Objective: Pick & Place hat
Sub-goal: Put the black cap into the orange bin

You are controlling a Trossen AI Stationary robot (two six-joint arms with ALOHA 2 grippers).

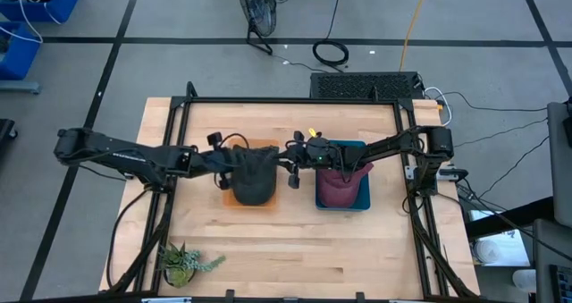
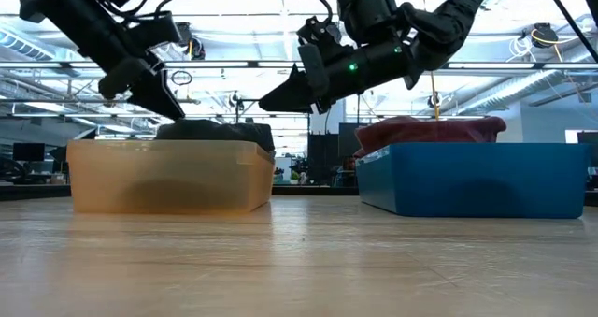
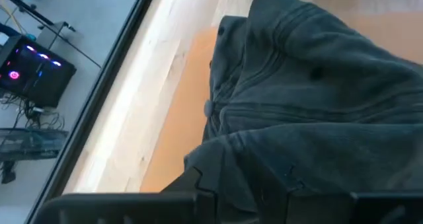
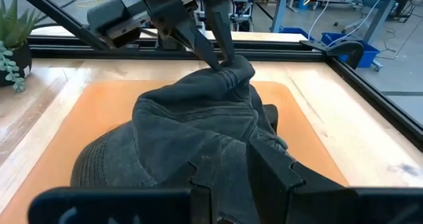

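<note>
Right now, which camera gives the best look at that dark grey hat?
The right wrist view: the grey hat fills it, crumpled in the orange bin. The high view shows it small from above, the low view only its top, the left wrist view just fabric.

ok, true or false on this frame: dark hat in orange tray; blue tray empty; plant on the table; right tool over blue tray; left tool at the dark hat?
1. The dark hat lies in the orange tray. True.
2. The blue tray is empty. False: a maroon hat fills it.
3. A small plant stands on the table. True.
4. The right tool is over the blue tray. False: it is beside the dark hat, at the orange tray.
5. The left tool is at the dark hat. True.
</note>
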